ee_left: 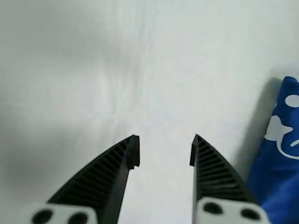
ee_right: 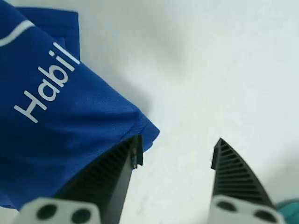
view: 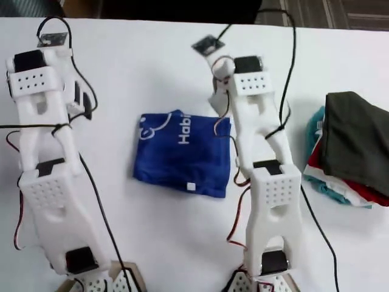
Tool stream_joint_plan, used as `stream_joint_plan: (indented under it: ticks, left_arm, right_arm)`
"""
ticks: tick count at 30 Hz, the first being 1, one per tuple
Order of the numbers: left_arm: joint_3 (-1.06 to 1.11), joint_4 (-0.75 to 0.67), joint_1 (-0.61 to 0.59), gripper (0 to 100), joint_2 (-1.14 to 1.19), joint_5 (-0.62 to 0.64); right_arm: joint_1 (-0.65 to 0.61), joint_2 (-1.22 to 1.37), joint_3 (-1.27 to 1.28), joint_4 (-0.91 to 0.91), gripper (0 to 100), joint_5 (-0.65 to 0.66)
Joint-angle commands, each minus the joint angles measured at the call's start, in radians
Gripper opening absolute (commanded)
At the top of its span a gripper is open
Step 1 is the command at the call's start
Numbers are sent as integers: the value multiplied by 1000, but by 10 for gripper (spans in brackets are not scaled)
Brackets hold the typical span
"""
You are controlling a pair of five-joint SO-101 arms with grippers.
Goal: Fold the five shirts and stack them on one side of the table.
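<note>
A folded blue shirt (view: 182, 155) with white print lies on the white table (view: 140, 67), between the two arms. My left gripper (ee_left: 164, 150) is open over bare table, and the blue shirt (ee_left: 280, 158) lies off to one side of it. My right gripper (ee_right: 177, 151) is open too. One of its fingers (ee_right: 126, 163) hovers at a corner of the blue shirt (ee_right: 60, 126), with nothing between the fingers. At the table's right side sits a stack of folded shirts (view: 349, 149), with a dark olive one on top.
The stack shows red, white and teal layers under the olive shirt, and a teal edge (ee_right: 289, 205) shows by my right gripper. Cables (view: 292, 67) run along both arms. Open table lies at the back and to the left of the blue shirt.
</note>
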Motion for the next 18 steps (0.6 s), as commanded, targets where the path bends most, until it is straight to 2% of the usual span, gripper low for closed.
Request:
stream_joint_plan:
  ticks: [1,5,11,15,18]
  left_arm:
    - [-2,17,-12,203,-14,-11]
    - [-2,17,-18,203,-14,-11]
    - [-1,18,-64,203,-14,-11]
    - [-1,18,-87,203,-14,-11]
    - [-1,20,-89,203,-14,-11]
  right_arm:
    - [-84,27,-118,44,248,132]
    - [-183,116,-123,85,250,295]
    - [-237,188,-126,67,251,454]
    - [-219,223,-126,-22,261,470]
    - [-206,251,-126,-59,349,442]
